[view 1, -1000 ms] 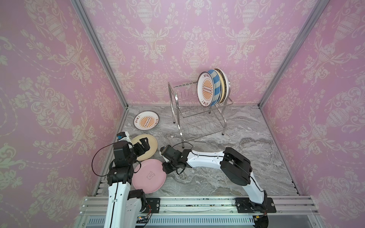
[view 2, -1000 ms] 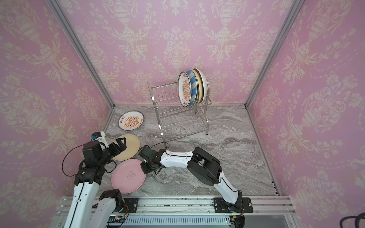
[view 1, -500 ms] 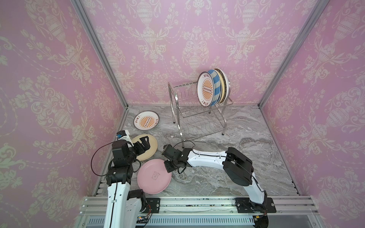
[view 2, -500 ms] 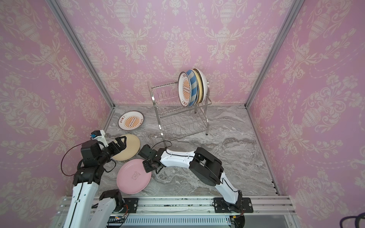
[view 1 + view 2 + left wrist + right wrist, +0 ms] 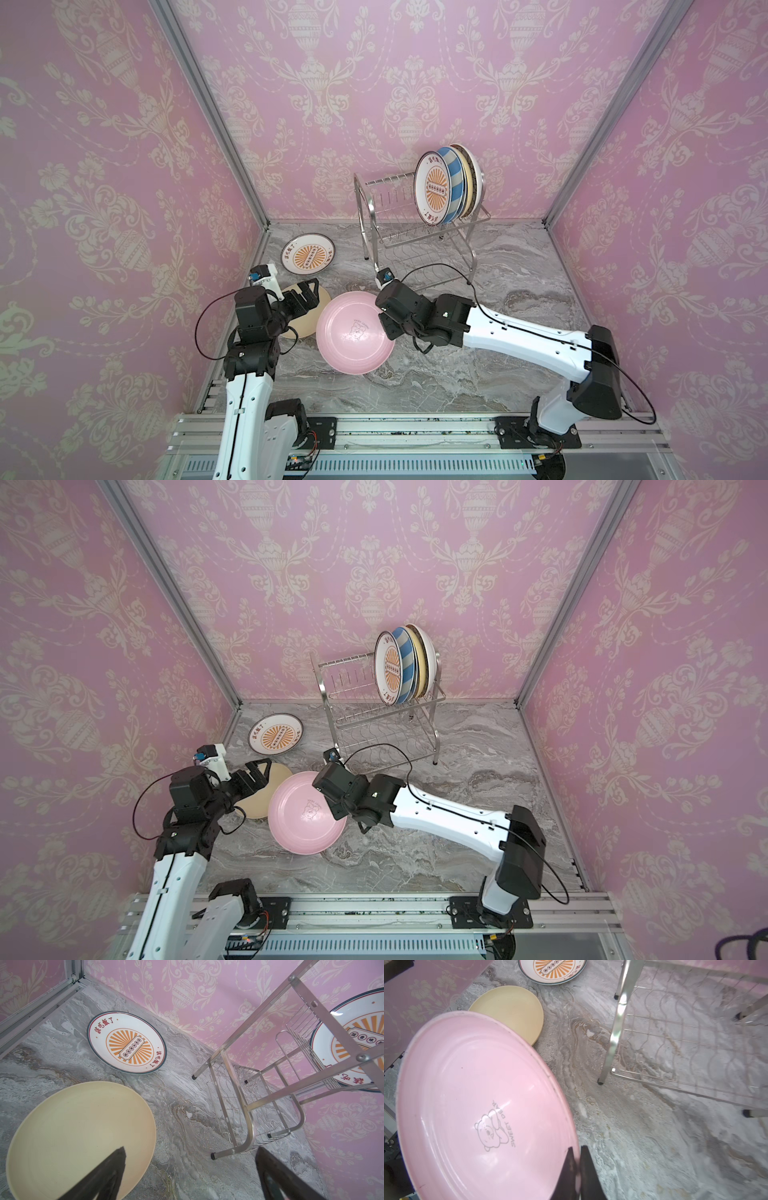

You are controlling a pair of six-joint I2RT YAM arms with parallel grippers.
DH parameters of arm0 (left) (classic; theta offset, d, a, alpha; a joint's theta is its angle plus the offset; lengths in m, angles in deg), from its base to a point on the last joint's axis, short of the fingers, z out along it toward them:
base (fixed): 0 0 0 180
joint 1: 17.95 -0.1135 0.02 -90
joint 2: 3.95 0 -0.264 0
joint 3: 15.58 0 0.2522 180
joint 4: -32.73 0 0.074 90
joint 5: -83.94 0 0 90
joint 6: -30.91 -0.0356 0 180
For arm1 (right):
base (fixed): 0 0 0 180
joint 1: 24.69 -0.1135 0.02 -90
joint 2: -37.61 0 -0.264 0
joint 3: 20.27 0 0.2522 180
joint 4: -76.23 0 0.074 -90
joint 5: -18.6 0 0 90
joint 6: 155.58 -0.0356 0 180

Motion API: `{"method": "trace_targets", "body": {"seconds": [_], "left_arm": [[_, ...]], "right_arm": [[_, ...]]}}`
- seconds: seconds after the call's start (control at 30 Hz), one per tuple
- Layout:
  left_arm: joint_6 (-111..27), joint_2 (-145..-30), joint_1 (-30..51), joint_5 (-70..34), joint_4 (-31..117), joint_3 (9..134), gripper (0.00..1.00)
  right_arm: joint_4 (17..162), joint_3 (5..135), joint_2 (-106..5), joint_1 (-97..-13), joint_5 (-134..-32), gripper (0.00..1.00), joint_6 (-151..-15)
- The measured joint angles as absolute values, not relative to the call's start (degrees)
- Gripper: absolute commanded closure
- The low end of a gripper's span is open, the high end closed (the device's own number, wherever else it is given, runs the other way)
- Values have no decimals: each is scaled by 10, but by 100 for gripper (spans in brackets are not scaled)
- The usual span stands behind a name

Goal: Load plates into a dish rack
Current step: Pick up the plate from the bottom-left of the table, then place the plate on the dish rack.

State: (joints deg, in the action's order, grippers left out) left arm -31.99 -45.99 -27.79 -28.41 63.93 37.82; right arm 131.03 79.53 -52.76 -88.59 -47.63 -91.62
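My right gripper [image 5: 577,1148] is shut on the rim of the pink plate [image 5: 353,332], which hangs tilted above the table, its left edge overlapping the cream plate [image 5: 305,326]. The cream plate lies flat, and my left gripper [image 5: 191,1149] hovers open over its far edge with nothing between the fingers. A sunburst plate [image 5: 308,260] lies flat near the back left corner. The chrome dish rack [image 5: 361,216] stands at the back, with several plates upright at the right end of its upper tier, a sunburst one [image 5: 434,187] in front. Its lower tier is bare.
Pink patterned walls with metal corner posts [image 5: 208,108] close in the marble table [image 5: 519,270] on three sides. The right arm's black cable [image 5: 436,268] loops in front of the rack's lower shelf. A metal rail [image 5: 415,428] runs along the front edge.
My right gripper closed on the pink plate's rim and raised it off the table, tilting it and carrying it right, toward the rack. The left arm stayed almost still.
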Motion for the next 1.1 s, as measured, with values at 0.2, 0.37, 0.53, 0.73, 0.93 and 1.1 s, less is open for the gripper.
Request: {"method": "trace_targets", "body": {"seconds": [0.2, 0.37, 0.53, 0.73, 0.93, 1.1], "left_arm": [[-323, -503, -236, -303, 590, 426, 1], [-352, -553, -169, -316, 547, 459, 1], [-375, -602, -147, -343, 514, 476, 1], [-376, -629, -135, -362, 464, 476, 1], [-376, -653, -105, -388, 417, 475, 1], [-376, -674, -101, -404, 401, 475, 1]], "right_arm": [[1445, 836, -415, -886, -361, 100, -880], [1494, 945, -403, -884, -233, 100, -817], [1446, 1034, -438, -848, -136, 100, -718], [1236, 1052, -500, -800, -45, 100, -521], [972, 1084, -597, -764, 8, 100, -287], [872, 1182, -697, -732, 22, 100, -172]]}}
